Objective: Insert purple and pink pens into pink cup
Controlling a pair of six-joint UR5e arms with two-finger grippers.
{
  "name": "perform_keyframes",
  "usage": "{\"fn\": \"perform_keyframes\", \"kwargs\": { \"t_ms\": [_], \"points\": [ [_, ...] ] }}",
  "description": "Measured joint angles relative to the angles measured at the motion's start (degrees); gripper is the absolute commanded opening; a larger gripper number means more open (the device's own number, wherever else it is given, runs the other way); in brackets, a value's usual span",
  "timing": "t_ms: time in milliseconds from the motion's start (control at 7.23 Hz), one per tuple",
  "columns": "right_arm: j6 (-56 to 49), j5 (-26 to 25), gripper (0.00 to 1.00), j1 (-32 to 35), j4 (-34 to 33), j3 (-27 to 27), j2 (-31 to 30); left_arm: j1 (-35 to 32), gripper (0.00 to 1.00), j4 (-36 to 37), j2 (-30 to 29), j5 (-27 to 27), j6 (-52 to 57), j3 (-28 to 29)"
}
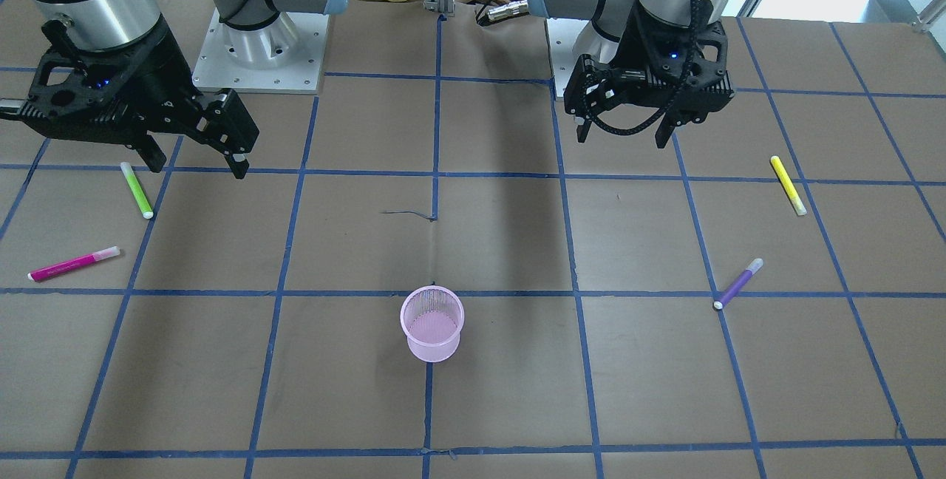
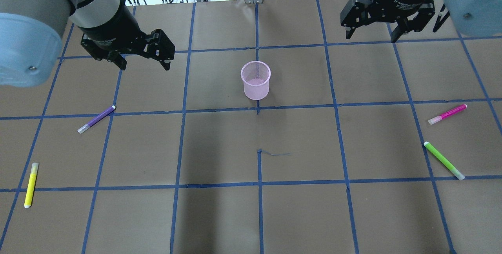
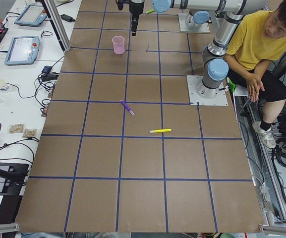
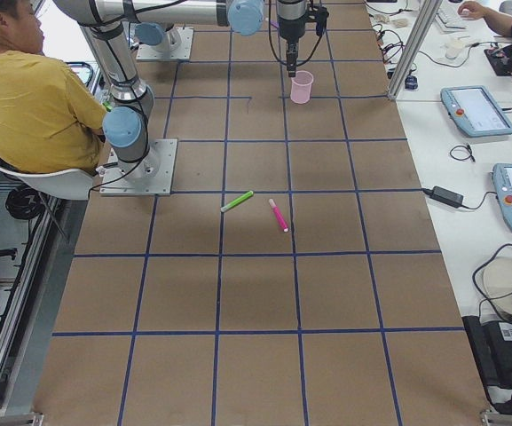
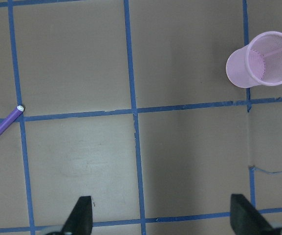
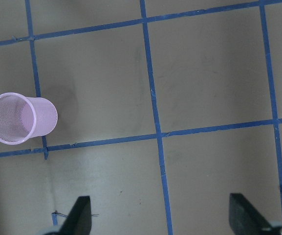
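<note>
The pink mesh cup (image 2: 255,80) stands upright and empty at mid-table; it also shows in the front view (image 1: 432,324) and both wrist views (image 5: 261,59) (image 6: 21,119). The purple pen (image 2: 96,119) lies flat on my left side, also in the front view (image 1: 737,284) and the left wrist view (image 5: 3,125). The pink pen (image 2: 447,114) lies flat on my right side, also in the front view (image 1: 74,264). My left gripper (image 2: 143,65) hovers open and empty, left of the cup, beyond the purple pen. My right gripper (image 2: 370,36) hovers open and empty, far right of the cup.
A green pen (image 2: 444,160) lies near the pink pen. A yellow pen (image 2: 31,184) lies well in from the left table edge. A person in a yellow shirt (image 3: 252,44) sits behind the arm bases. Brown table paper with blue tape grid (image 2: 259,185).
</note>
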Motion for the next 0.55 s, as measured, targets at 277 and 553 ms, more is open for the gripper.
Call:
{"fn": "perform_keyframes", "kwargs": {
  "t_ms": [277, 553],
  "points": [
    [-0.02, -0.03, 1.0, 0.0, 0.0, 0.0, 0.03, 1.34, 1.0, -0.18, -1.0, 0.04, 0.33, 0.94],
    [-0.42, -0.09, 1.0, -0.24, 0.1, -0.02, 0.04, 3.02, 1.0, -0.68, -1.21, -0.01, 0.14, 1.56]
  ]
}}
